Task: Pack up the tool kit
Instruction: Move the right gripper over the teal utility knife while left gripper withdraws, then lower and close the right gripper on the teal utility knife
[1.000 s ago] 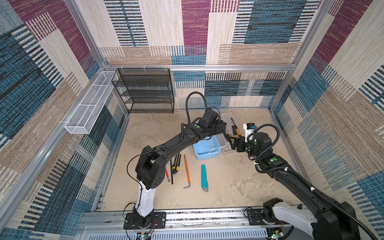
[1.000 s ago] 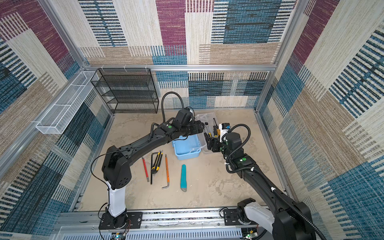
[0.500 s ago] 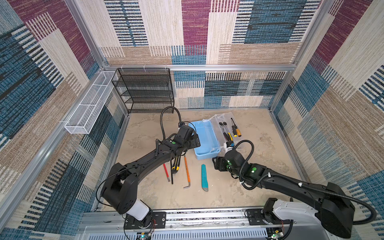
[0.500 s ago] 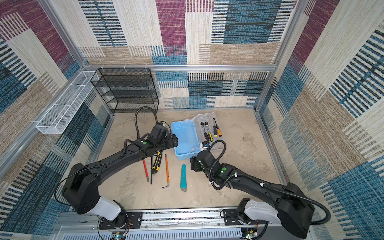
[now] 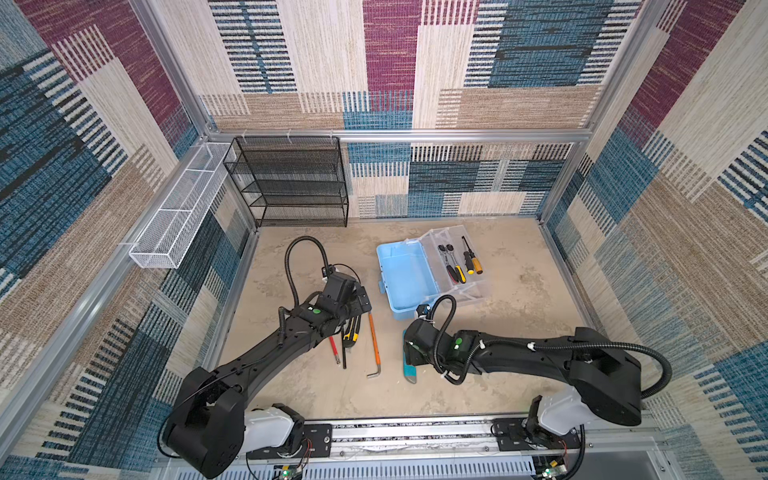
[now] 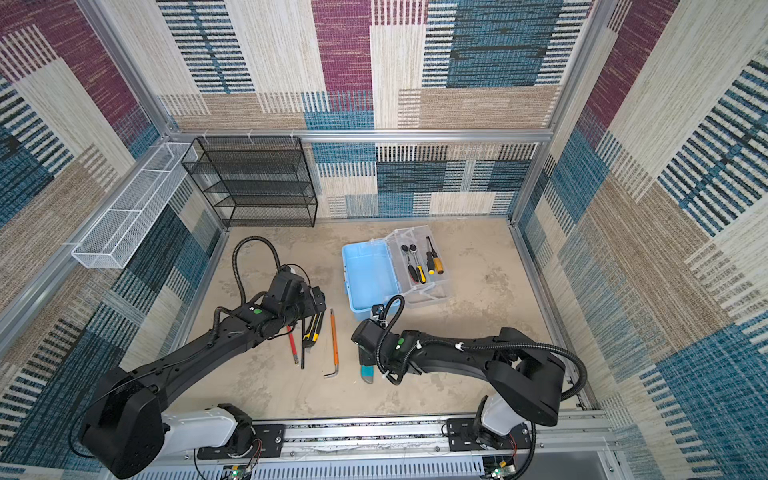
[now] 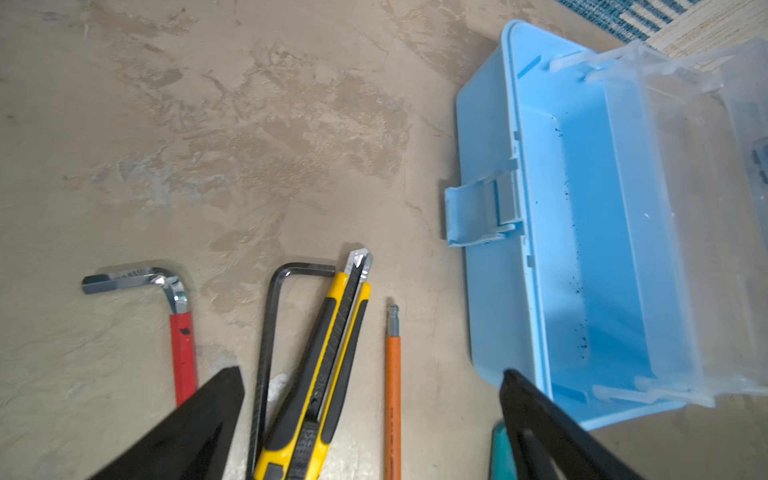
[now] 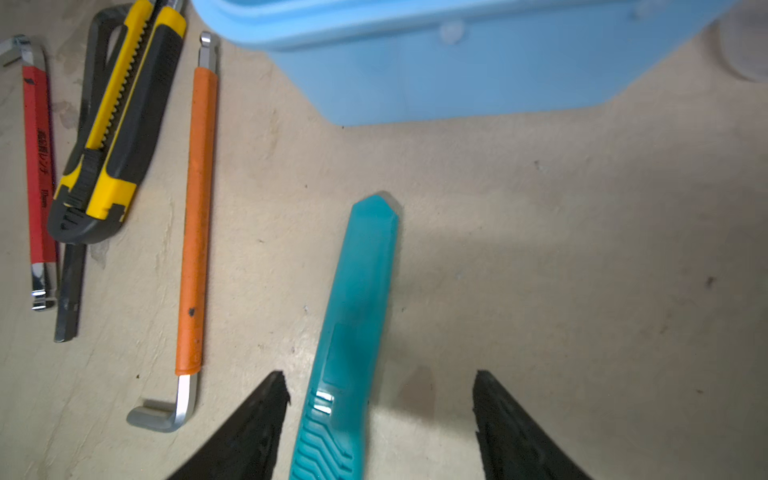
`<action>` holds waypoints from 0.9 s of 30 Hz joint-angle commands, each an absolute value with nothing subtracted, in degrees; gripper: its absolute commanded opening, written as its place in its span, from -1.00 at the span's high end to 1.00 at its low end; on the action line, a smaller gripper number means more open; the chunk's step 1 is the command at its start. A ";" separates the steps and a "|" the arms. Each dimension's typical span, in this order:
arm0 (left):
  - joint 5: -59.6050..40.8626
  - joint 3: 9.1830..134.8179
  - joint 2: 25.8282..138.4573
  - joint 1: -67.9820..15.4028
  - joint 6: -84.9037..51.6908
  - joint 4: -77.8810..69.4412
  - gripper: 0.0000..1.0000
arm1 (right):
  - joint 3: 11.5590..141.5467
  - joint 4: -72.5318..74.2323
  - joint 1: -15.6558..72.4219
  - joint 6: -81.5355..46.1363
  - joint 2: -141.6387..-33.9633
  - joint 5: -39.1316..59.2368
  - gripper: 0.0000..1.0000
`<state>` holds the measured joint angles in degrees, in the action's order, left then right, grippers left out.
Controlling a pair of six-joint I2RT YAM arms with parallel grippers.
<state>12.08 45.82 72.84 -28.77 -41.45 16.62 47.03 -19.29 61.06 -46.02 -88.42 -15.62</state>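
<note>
While both arms are stretched low over the beige desk [image 5: 519, 332], wrists tipped down, the left fingers [image 7: 199, 424] are spread wide above a yellow-and-black utility knife [image 7: 328, 357], nothing gripped. The right fingers [image 8: 249, 432] are spread too, set either side of a teal utility knife [image 8: 357, 299] w/o visible contact. Its long axis is lined up w/ the wrist, tip aimed at the light-blue plastic toolbox [image 5: 405, 274]. That toolbox is seen open towards the desk's back, clear lid [image 5: 478, 284] folded out to the right, long axis approx. front-to-back. An orange-sleeved hex key [image 7: 392, 395] is laid betw. the knives.
</note>
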 commanded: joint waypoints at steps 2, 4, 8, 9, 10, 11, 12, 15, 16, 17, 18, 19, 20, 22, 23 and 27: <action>13.97 43.14 70.38 -27.94 -42.38 15.71 -0.98 | 48.90 -20.02 61.08 -44.89 -90.54 -14.07 -0.44; 14.21 42.38 69.84 -27.63 -42.45 16.30 -0.99 | 49.77 -19.65 61.14 -44.41 -91.98 -12.44 -0.42; 14.41 41.06 68.87 -27.27 -42.69 16.80 -0.99 | 51.21 -21.42 61.14 -44.16 -95.25 -11.58 -0.32; 14.42 40.83 68.60 -27.16 -42.66 16.71 -0.99 | 51.38 -21.69 61.14 -44.08 -95.67 -11.60 -0.29; 14.46 40.45 68.34 -27.16 -42.71 16.73 -0.99 | 51.58 -21.88 61.11 -43.88 -96.10 -11.67 -0.28; 14.50 40.18 68.14 -27.07 -42.64 16.78 -0.99 | 51.76 -22.17 61.09 -43.71 -96.46 -11.61 -0.26; 14.50 39.95 67.97 -27.07 -42.65 16.79 -0.98 | 51.96 -22.57 61.08 -43.48 -96.98 -11.69 -0.24; 14.50 39.15 67.27 -26.83 -42.64 16.79 -0.99 | 52.97 -24.70 61.09 -42.53 -98.79 -12.11 -0.22; 14.58 38.85 67.02 -26.84 -42.55 16.79 -0.99 | 53.15 -25.27 61.08 -42.16 -99.32 -12.26 -0.21; 14.64 38.61 66.76 -26.86 -42.46 16.87 -0.99 | 53.27 -25.77 61.08 -41.81 -99.70 -12.35 -0.20; 14.76 38.44 66.55 -26.89 -42.47 17.04 -0.99 | 53.39 -26.13 61.08 -41.39 -99.92 -12.45 -0.17; 14.98 38.30 66.29 -26.84 -42.46 17.45 -0.99 | 53.57 -26.57 61.08 -40.99 -100.15 -12.56 -0.12; 15.19 38.18 66.06 -26.76 -42.39 17.72 -0.99 | 53.68 -26.79 61.07 -40.70 -100.17 -12.57 -0.08; 15.55 37.60 65.45 -26.80 -42.45 17.84 -0.99 | 53.60 -26.98 61.08 -40.13 -100.20 -12.31 0.02; 15.64 37.30 65.11 -26.73 -42.52 17.85 -0.99 | 53.61 -26.98 61.00 -39.80 -100.19 -12.22 0.06; 15.77 36.15 63.84 -26.46 -43.07 17.57 -0.99 | 53.70 -27.17 60.70 -38.38 -100.28 -11.88 0.24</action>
<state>14.50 36.67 64.51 -26.63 -41.87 17.45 54.13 -23.68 60.84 -39.35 -99.33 -15.64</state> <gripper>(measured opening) 0.994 0.394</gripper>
